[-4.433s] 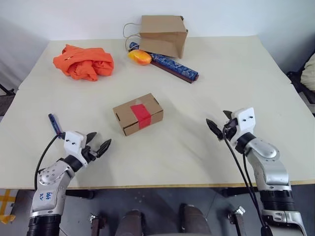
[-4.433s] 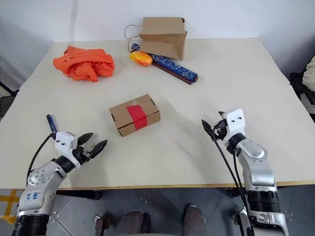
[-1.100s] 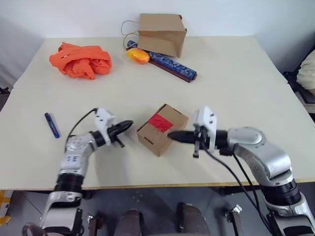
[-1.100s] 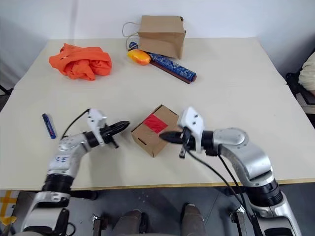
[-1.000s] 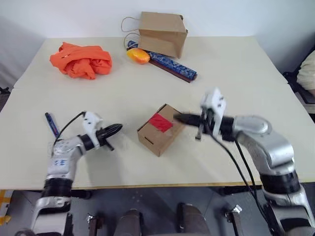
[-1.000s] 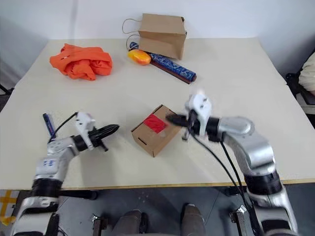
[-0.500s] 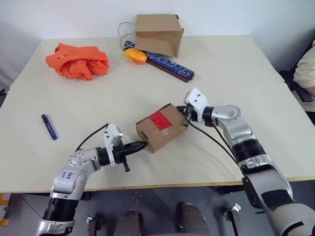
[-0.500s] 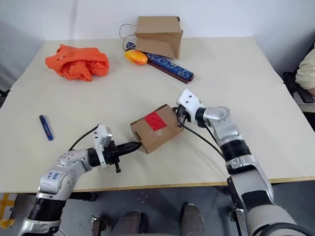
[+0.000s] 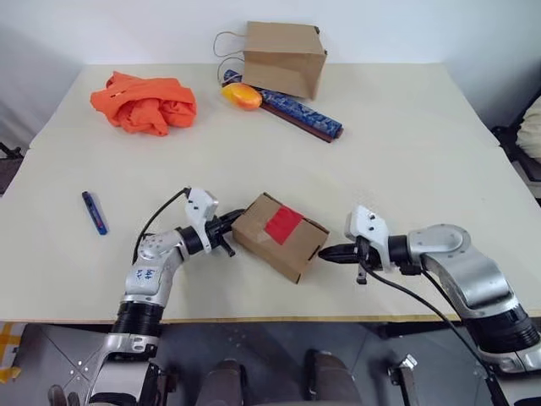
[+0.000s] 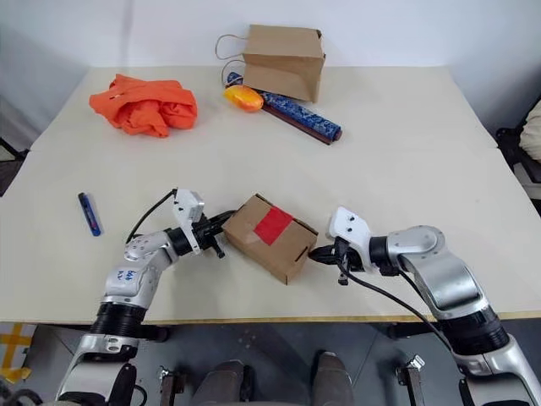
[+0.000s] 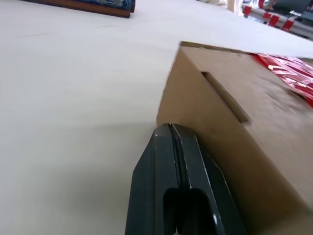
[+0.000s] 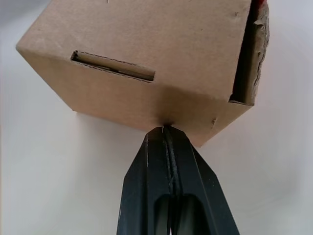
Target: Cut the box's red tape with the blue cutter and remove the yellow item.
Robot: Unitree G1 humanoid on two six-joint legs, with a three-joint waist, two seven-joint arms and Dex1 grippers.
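A pale tabletop [image 9: 406, 127] ran from a white wall at the top of the frame down to its near edge along the bottom. The box [image 9: 279, 237] sat in the lower centre, turned at an angle, with the red tape [image 9: 284, 224] unbroken across its top. The left gripper [image 9: 230, 222] had its two black fingers pressed together on nothing, tips against the box's left end; the right gripper [image 9: 326, 252], likewise closed and empty, had its tips at the box's lower right end. The step in hand looked like squaring the box up between the two closed tips, ahead of any cutting. The blue cutter [image 9: 95, 212] lay untouched at the left of the frame, well apart from both grippers; the yellow item could not be seen, presumably inside the sealed box. The next move would call for the left arm to back off the box, swing left, open its fingers and pick up the cutter. Open table lay between box and cutter, so that path looked free. The box sat near the table's front edge, so further nudging risked pushing it off. The orange cloth [image 9: 145, 102], paper bag [image 9: 284, 57], orange fruit [image 9: 241, 96] and patterned rod [image 9: 296, 111] crowded the upper frame, far from the work.
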